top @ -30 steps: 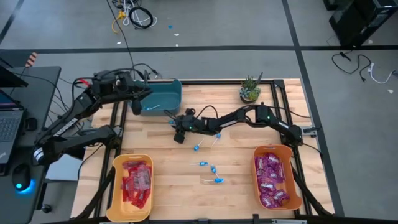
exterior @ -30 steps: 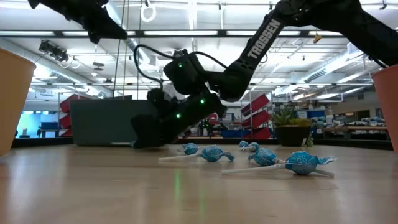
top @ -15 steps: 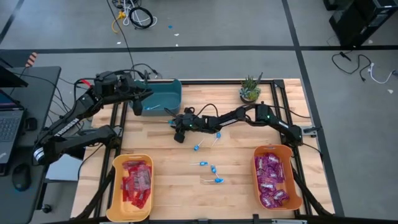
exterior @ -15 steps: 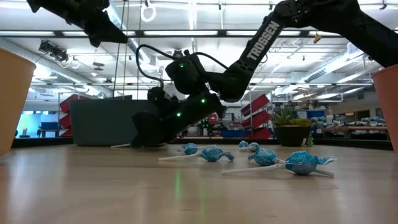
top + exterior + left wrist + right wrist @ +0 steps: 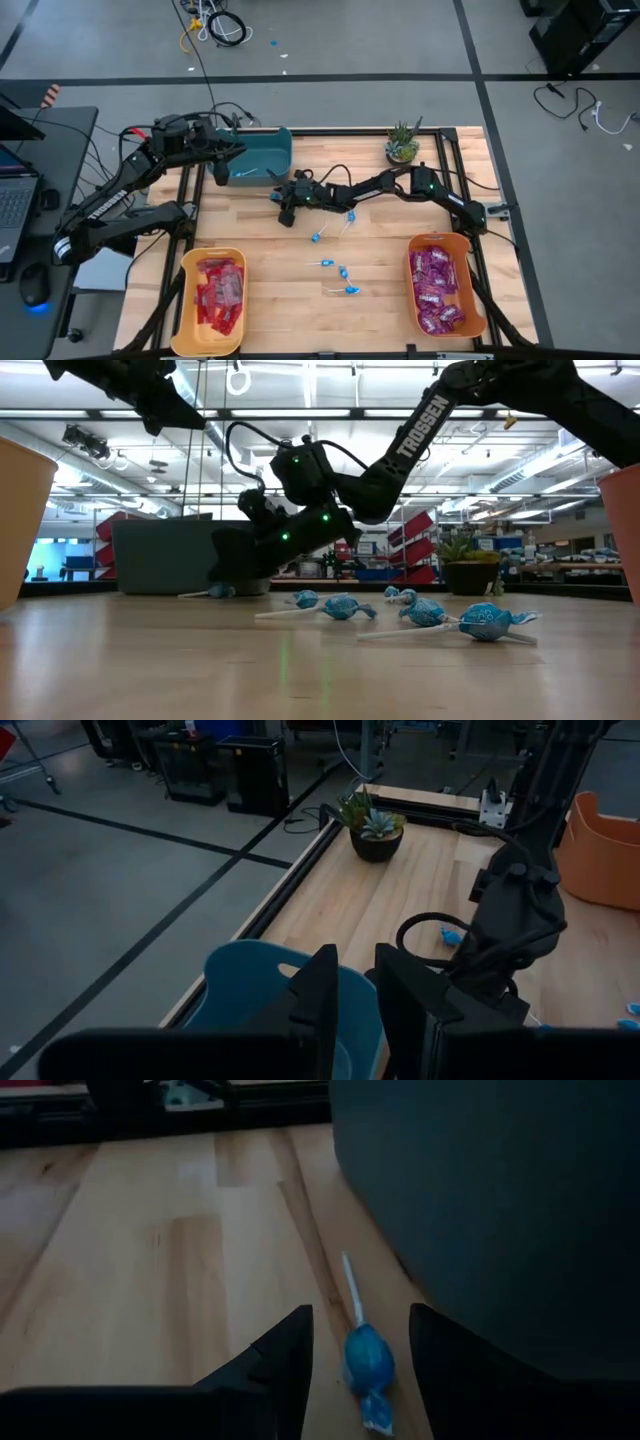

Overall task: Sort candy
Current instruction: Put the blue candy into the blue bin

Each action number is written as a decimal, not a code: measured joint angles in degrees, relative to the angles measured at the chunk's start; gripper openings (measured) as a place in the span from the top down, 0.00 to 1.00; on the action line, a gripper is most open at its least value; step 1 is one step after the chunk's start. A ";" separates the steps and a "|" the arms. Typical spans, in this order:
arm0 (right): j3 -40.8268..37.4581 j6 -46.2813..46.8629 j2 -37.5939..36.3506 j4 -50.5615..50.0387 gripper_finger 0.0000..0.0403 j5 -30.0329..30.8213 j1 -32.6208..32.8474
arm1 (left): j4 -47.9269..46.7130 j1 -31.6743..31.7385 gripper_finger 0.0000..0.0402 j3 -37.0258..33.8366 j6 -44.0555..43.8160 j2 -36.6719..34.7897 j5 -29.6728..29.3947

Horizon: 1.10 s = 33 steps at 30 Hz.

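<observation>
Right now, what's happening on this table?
A two-arm robot is sorting candy. The right gripper, fingers open, reaches low beside the teal bin, straddling a blue lollipop on the wood. The left gripper hovers over that bin. Red packets fill one orange bin, purple packets another; six lollipops lie loose.

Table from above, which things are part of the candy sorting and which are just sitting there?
Part of the job: blue lollipops, red packets, purple packets, right gripper, open by a lollipop, left gripper over the teal bin.

Just there: potted plant, laptop.
</observation>
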 joint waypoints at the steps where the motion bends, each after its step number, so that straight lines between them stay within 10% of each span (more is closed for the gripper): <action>1: 0.00 -0.17 0.00 -0.03 0.62 0.00 -0.03 | 0.00 0.00 0.82 0.00 -0.02 0.00 0.00; 33: 0.02 7.99 0.00 -3.74 0.64 -10.26 -0.81 | 2.91 0.00 0.82 -0.02 -0.26 -0.02 -0.02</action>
